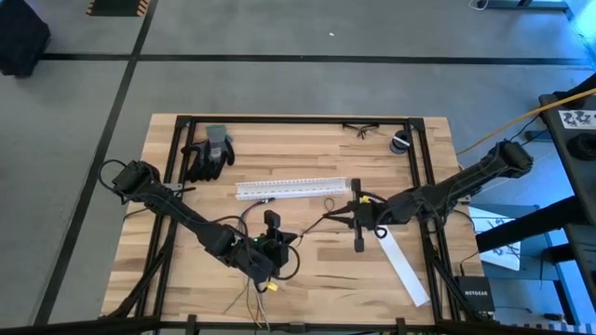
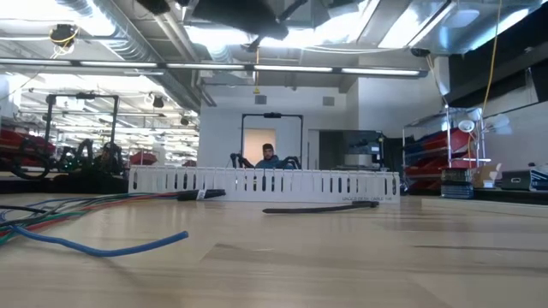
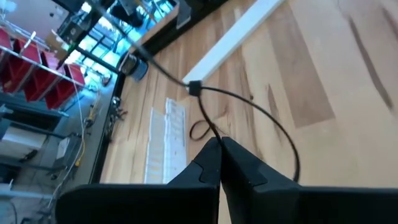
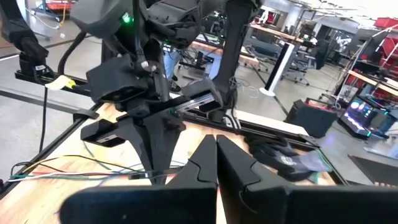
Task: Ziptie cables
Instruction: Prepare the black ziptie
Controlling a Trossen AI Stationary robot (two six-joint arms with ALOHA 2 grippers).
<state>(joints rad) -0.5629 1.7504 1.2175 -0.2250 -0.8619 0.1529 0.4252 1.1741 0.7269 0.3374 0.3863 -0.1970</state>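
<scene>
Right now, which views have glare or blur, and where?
Low view: bright ceiling lights wash out the top, and the near table is soft; the white channel is sharper. Left wrist view: the table's far part is blurred. High view: evenly lit.

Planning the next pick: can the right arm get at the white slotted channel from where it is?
Probably yes. The right gripper, shut, sits just in front of the white slotted channel, with only a thin cable loop on the bare wood between them. The left gripper is beside that path, not across it.
</scene>
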